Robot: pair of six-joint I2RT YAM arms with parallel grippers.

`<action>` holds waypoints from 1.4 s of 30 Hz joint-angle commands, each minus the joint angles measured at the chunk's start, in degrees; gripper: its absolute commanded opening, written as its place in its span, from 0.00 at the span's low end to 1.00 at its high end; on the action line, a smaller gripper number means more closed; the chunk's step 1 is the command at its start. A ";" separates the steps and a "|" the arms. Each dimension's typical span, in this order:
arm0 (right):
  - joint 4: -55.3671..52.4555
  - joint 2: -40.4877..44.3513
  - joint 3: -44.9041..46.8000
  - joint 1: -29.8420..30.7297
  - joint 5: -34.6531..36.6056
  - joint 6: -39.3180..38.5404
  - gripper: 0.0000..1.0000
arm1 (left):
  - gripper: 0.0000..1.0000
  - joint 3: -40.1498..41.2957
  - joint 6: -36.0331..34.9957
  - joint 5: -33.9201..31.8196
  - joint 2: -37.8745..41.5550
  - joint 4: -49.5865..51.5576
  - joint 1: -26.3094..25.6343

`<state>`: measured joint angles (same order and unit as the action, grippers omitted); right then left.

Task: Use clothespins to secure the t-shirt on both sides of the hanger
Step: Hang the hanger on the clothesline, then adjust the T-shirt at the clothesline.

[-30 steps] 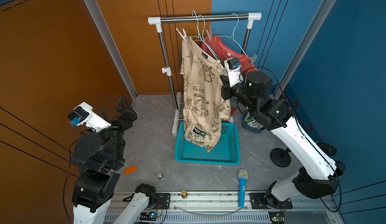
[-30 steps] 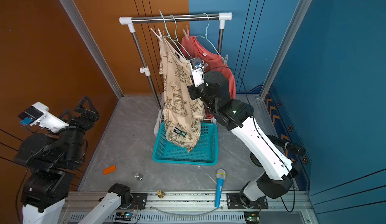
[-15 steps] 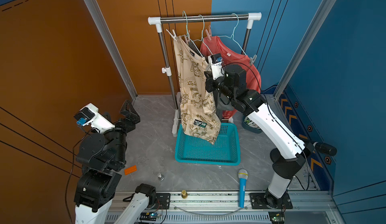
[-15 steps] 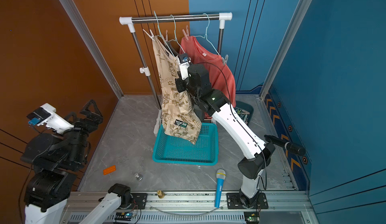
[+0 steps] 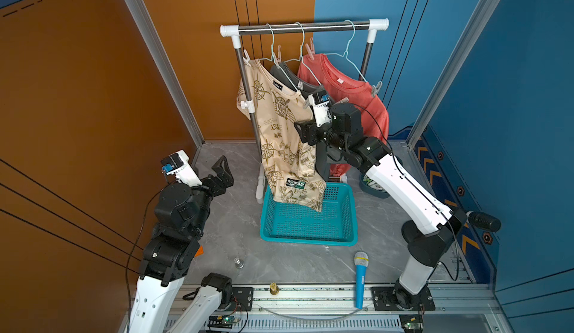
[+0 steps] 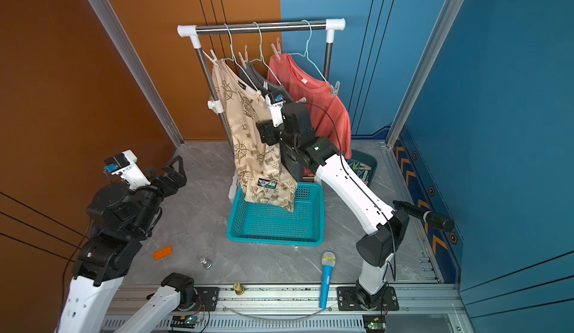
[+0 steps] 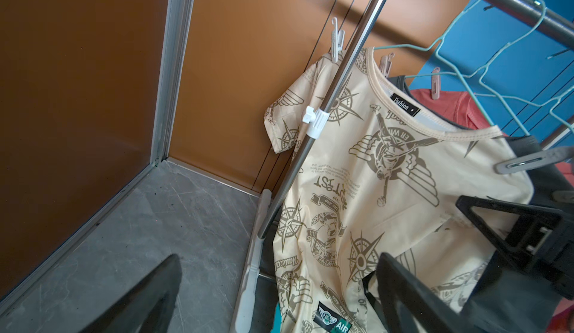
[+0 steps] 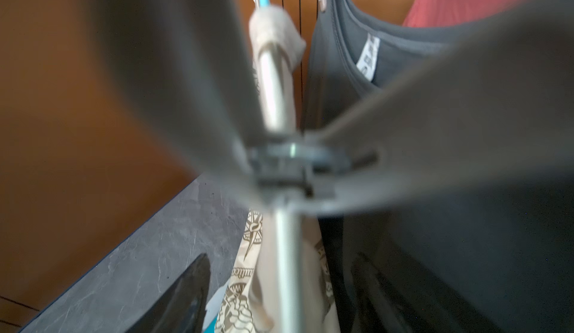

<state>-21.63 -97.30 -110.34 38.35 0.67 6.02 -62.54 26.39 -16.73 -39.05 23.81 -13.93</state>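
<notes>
Left gripper point(image 5: 224, 173), jaws wide apart, moves near the bench's point(image 5: 236, 229) left edge, clear of the work; the beige t-shirt point(image 5: 279, 135) hangs at the rail's point(image 5: 310, 26) left end, white clothespin point(image 7: 337, 40) on its far shoulder, grey clothespin point(image 7: 528, 162) at the near one; right gripper point(image 5: 302, 131) just below, jaws apart, probably releasing; upright pole point(image 7: 345, 67) and dark shirt point(image 8: 335, 67) crowd it; spare clothespins point(image 6: 360, 169) by the right edge.

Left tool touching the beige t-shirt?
Apart. In both top views the open left tool hovers high off to the side, with bare floor showing between it and the beige t-shirt.
</notes>
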 commanded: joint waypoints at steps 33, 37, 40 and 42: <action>-4.20 45.50 35.01 -3.91 2.79 -2.36 0.76 | 0.98 -7.20 3.63 0.73 -46.04 -15.56 -16.78; -5.42 44.10 35.54 -5.09 0.90 -0.22 0.76 | 0.98 -8.77 3.84 2.10 -48.87 -16.48 -16.45; -5.79 43.38 35.94 -5.52 0.57 0.49 0.76 | 0.98 -10.58 3.84 2.88 -51.47 -16.22 -15.84; -5.96 43.20 36.21 -5.82 0.56 0.82 0.76 | 0.98 -11.65 4.12 3.57 -53.01 -16.21 -15.28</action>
<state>-25.61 -54.04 -74.74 32.97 2.52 5.19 -71.79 29.89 -15.20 -90.61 8.27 -30.24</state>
